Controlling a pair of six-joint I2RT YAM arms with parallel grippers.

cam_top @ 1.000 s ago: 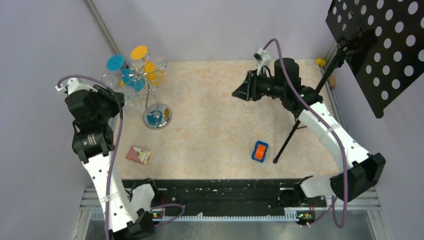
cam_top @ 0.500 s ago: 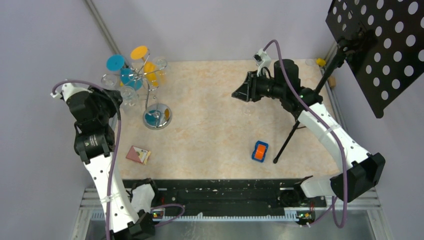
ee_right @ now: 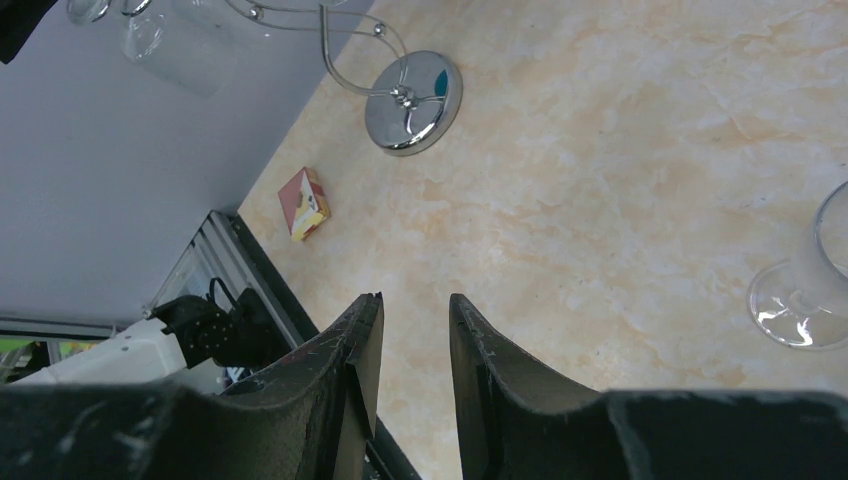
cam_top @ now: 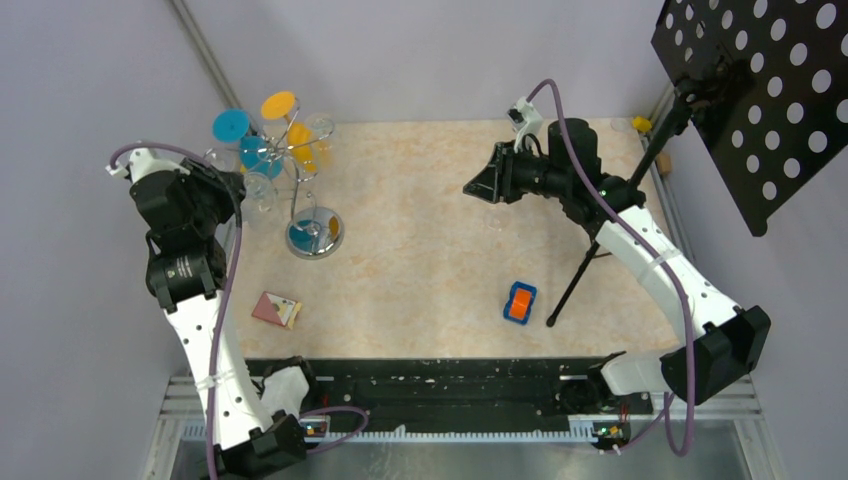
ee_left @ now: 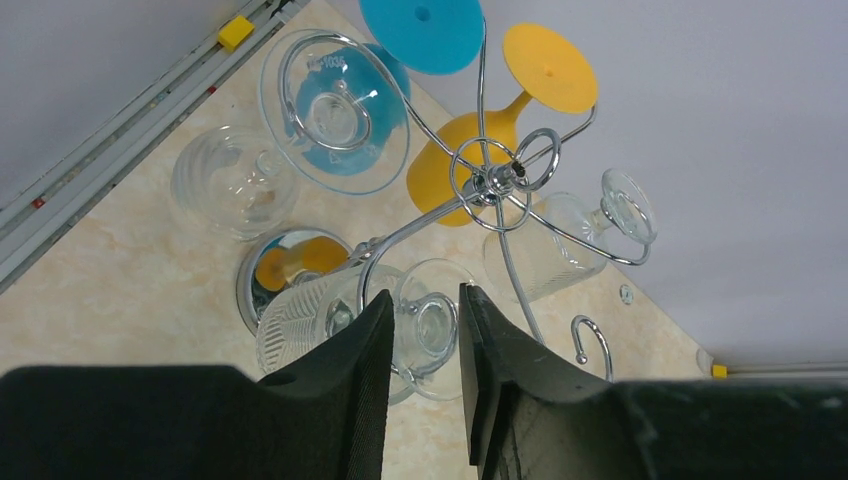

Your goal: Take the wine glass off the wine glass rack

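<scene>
Nearest the arms' bases, a small pink and yellow cardboard box (cam_top: 275, 310) lies on the left of the beige marbled tabletop (cam_top: 420, 270). A blue and orange toy car (cam_top: 519, 302) lies on the right. Just beside the car a leg of the black tripod stand (cam_top: 575, 282) meets the table, and the stand carries a black perforated panel (cam_top: 760, 100) high on the right.

Farther in, the right gripper (ee_right: 415, 298) hovers above the table, its fingers parted with nothing between them. A clear stemmed glass (ee_right: 805, 290) stands upright on the table near it.

In the far left corner stands the silver wire wine glass rack (ee_left: 490, 182) on its round chrome base (cam_top: 328, 222). The left gripper (ee_left: 425, 295) is right up against it. Its fingers sit either side of the foot end of a clear ribbed wine glass (ee_left: 300, 320), which hangs in a curled arm on the rack's near-left side. Whether the fingers actually pinch the glass I cannot tell.

Beyond hang a blue glass (ee_left: 420, 30), a yellow glass (ee_left: 450, 170) and other clear ones.
</scene>
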